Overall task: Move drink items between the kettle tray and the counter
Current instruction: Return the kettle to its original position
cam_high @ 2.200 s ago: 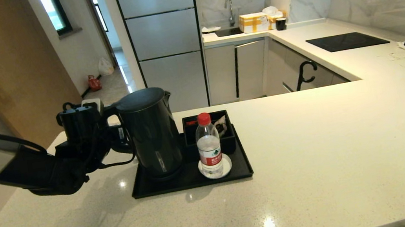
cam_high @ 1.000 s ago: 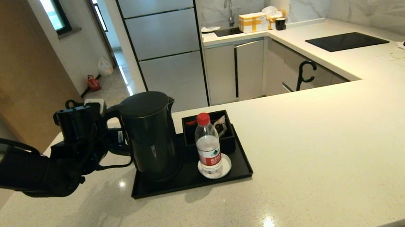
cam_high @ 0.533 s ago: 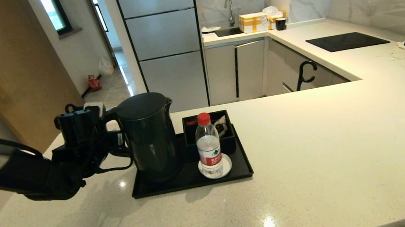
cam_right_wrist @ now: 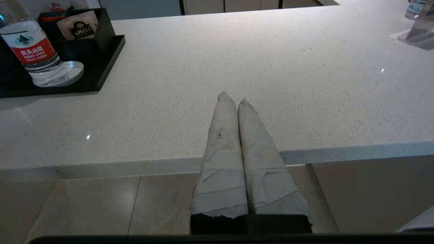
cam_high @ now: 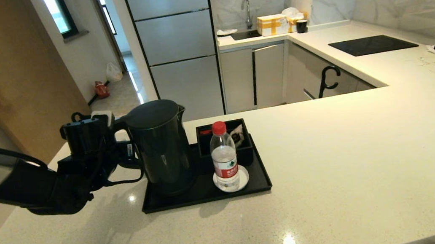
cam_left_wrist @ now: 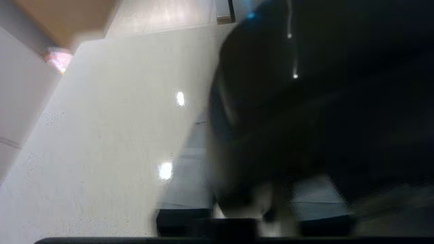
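left gripper (cam_high: 125, 145) at the loop handle of the kettle (cam_high: 161, 147), on the side away from the water bottle (cam_high: 224, 157); jaws hidden behind the handle, so clamped or apart cannot be told. kettle upright on the kettle tray (cam_high: 206, 193), apparently seated over its base. bottle upright on the white coaster (cam_high: 244, 176), just beside the kettle and in front of the compartment box (cam_high: 246, 143). tray resting on the tabletop (cam_high: 335, 173).

progress, as judged: both drink items on the tray, none yet out on the tabletop; transfer of kettle and bottle apparently remaining.

head view: whole layout, right arm absent. left wrist view: the dark kettle body (cam_left_wrist: 305, 101) filling the right half of the frame close up, tabletop on the left. right wrist view: right gripper (cam_right_wrist: 232, 98) with taped jaws pressed together, low at the tabletop edge, well apart from the tray; also a tea sachet (cam_right_wrist: 78, 27) in the box.
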